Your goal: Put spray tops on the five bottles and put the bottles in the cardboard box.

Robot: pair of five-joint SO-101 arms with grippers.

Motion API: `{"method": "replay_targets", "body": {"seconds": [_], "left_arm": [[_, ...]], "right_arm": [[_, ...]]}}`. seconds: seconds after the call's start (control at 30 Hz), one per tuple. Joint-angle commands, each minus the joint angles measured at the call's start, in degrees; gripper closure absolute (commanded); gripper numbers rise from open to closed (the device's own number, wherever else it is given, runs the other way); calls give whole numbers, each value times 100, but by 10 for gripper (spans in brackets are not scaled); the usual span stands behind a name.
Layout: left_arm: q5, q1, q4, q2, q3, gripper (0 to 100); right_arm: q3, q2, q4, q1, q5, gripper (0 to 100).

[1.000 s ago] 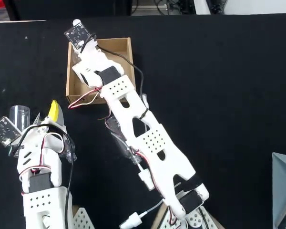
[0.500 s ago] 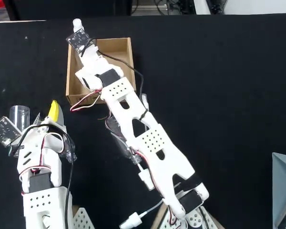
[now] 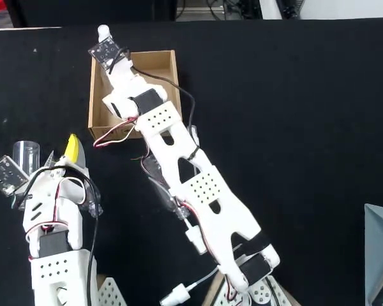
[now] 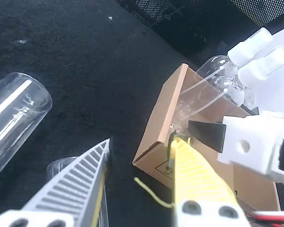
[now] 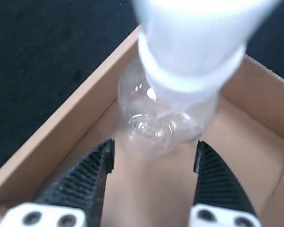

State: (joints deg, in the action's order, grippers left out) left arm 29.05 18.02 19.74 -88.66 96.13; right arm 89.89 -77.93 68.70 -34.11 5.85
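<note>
The cardboard box (image 3: 168, 70) sits at the table's far left. My right gripper (image 5: 151, 151) is inside it, open, its fingers (image 5: 92, 175) on either side of a clear bottle (image 5: 165, 118) with a white spray top (image 5: 194, 42). In the left wrist view two capped bottles (image 4: 222, 78) lean in the box (image 4: 158, 127). My left gripper (image 3: 62, 155) stands open near the front left with nothing between its fingers, next to a topless clear bottle (image 3: 25, 156), (image 4: 16, 111). Another clear bottle (image 3: 158, 183) lies under the right arm. A loose spray top (image 3: 177, 294) lies at the front edge.
The right arm (image 3: 198, 185) stretches diagonally from the front centre to the box. A grey-blue container (image 3: 380, 255) stands at the right edge. The black table to the right and at the back is open.
The right wrist has tilted and shifted slightly over the box; its camera board now looks narrower. The left arm has not moved.
</note>
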Motion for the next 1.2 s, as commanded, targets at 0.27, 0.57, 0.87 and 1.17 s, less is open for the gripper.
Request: {"method": "replay_targets", "body": {"seconds": [0.27,0.57,0.87,1.17], "left_arm": [[-70,-48,-141,-79,84,812],[-70,-48,-141,-79,84,812],[-70,-48,-141,-79,84,812],[-70,-31,-141,-79,84,812]], "right_arm": [[611,488,1081,-105,9,786],[611,813,2084,-70,9,786],[611,1385,2954,-70,9,786],[593,1842,3244,-88,0,786]]}}
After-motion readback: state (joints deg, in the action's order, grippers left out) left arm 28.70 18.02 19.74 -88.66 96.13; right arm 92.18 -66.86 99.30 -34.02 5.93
